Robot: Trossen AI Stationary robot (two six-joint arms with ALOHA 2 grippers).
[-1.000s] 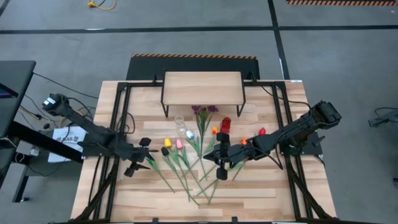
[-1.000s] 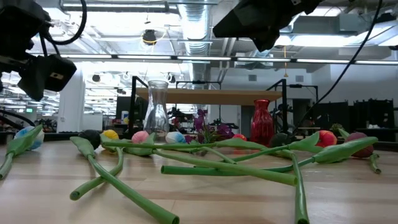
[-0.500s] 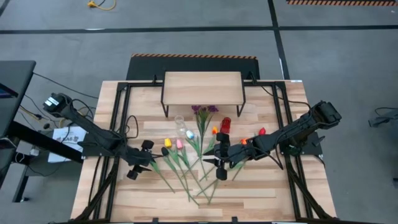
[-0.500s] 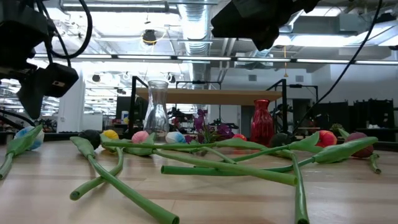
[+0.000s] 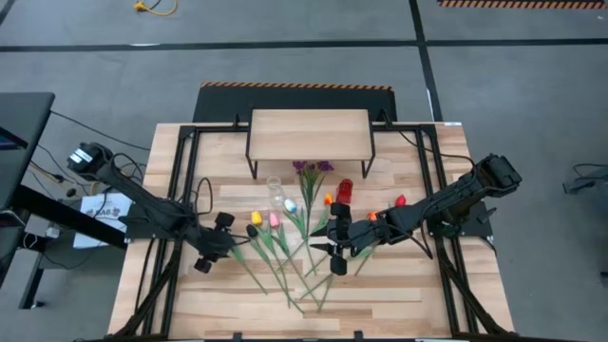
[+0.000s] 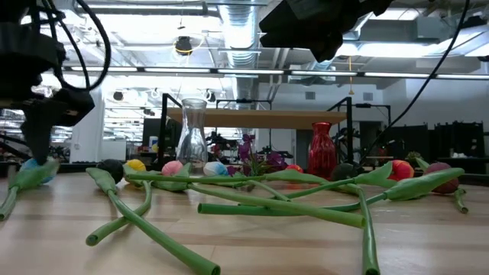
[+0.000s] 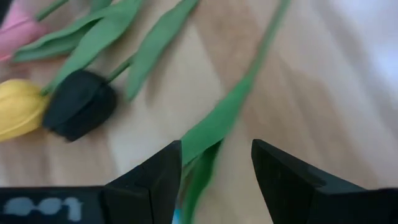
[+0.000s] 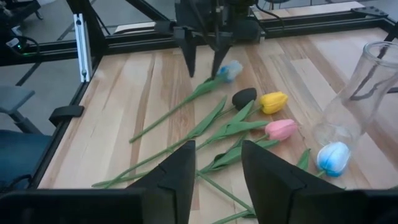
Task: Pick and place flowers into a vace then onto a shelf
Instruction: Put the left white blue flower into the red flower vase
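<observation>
While open left hand (image 7: 214, 177) straddles leafy stem (image 7: 214, 127) beside black tulip (image 7: 78, 112): light, bendy; pinch mid-stem. Right hand (image 8: 217, 180) open, waiting near vase (image 8: 357, 93).

One camera looks straight down on the whole worktop (image 5: 190, 304); another sits at its surface, facing the room. Both wrist cameras look closely across the same scattered flowers (image 8: 205, 134).

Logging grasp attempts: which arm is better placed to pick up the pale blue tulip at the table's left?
Left. Its open hand hangs right over the blue tulip, fingers straddling the stem. The right hand waits mid-table, farther off.
</observation>
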